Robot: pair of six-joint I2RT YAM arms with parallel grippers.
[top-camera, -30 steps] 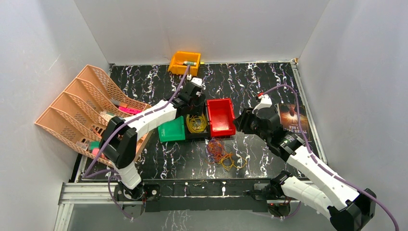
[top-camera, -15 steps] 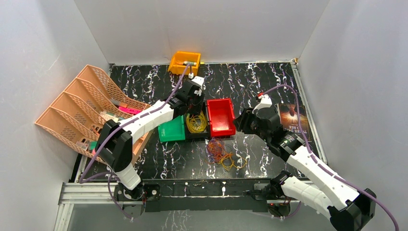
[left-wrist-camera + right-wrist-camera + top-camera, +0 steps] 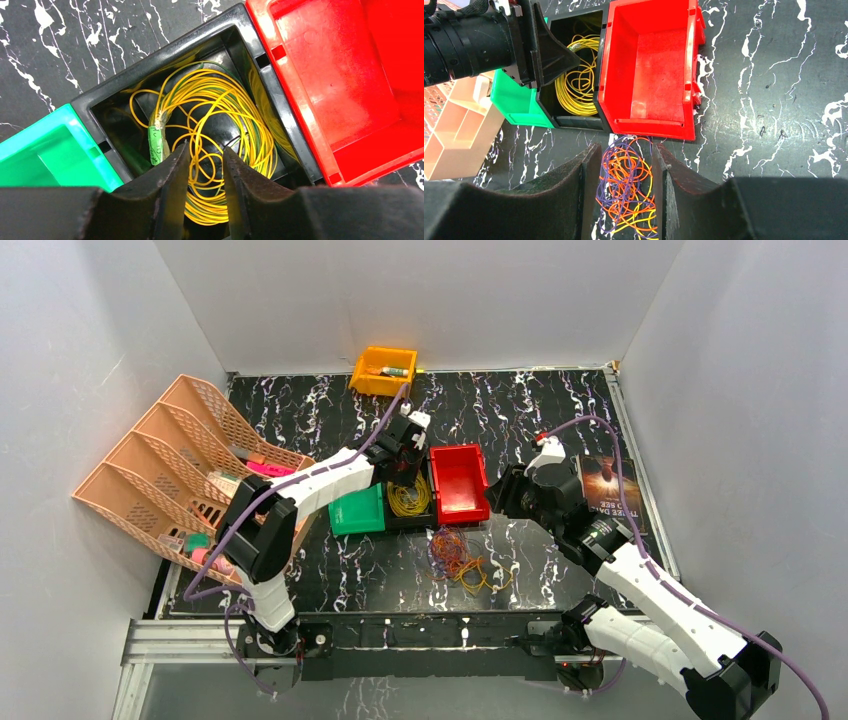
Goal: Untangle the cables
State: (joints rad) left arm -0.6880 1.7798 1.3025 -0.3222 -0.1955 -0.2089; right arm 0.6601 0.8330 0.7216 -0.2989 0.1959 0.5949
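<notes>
1 yellow cable (image 3: 220,100) lies in the black bin (image 3: 165,50) under our left gripper (image 3: 205,150), jaws apart; our right gripper (image 3: 625,150), jaws apart, should next pinch the near orange-purple tangle (image 3: 626,187).

Black marbled table (image 3: 560,410) and what rests on it.
Seen between the fingers (image 3: 569,195) of the right gripper (image 3: 625,150), tangled orange, purple and yellow cables (image 3: 626,192) lie on the bare top; beyond the fingertips the red bin (image 3: 654,65), black bin (image 3: 574,121) and green bin (image 3: 519,107) stand touching in a row.
</notes>
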